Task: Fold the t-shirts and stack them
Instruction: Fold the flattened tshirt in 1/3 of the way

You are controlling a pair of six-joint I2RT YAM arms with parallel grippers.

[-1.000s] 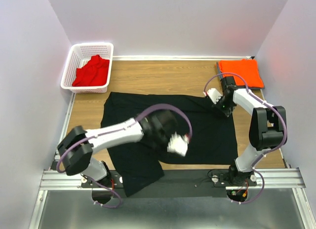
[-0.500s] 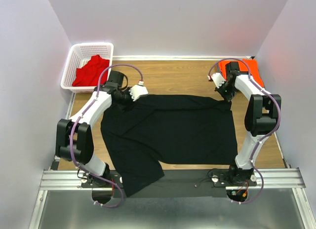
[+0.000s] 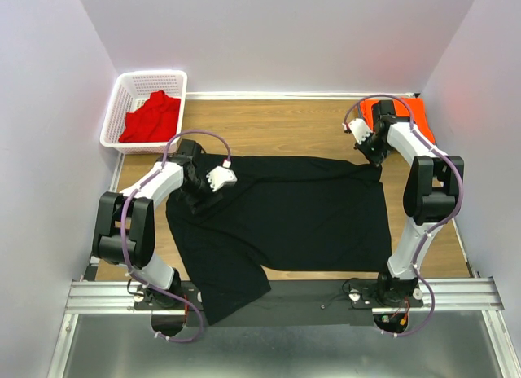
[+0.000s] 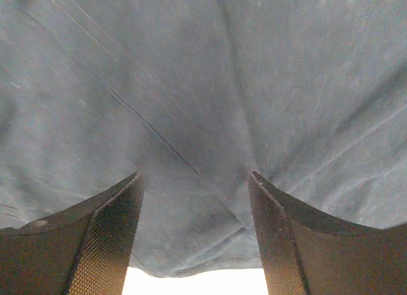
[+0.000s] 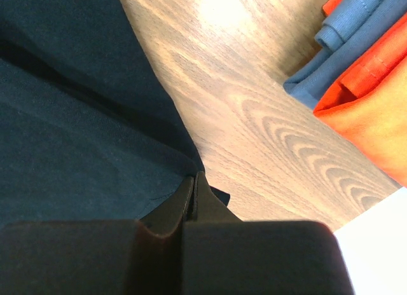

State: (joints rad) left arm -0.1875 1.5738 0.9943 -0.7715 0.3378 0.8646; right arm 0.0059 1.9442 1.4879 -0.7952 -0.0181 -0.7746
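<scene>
The black shirt [image 3: 301, 215] lies spread across the desk [image 3: 285, 125], with 1 part hanging over the near edge at the left. The left gripper [image 4: 194, 177] has its fingers wide above the shirt's far left part. The right gripper [image 5: 194, 180] pinches its far right corner. 1 folded orange shirt [image 3: 419, 121] sits in the far right corner. The white basket [image 3: 151, 74] at the far left corner holds 1 red shirt [image 3: 153, 117].
</scene>
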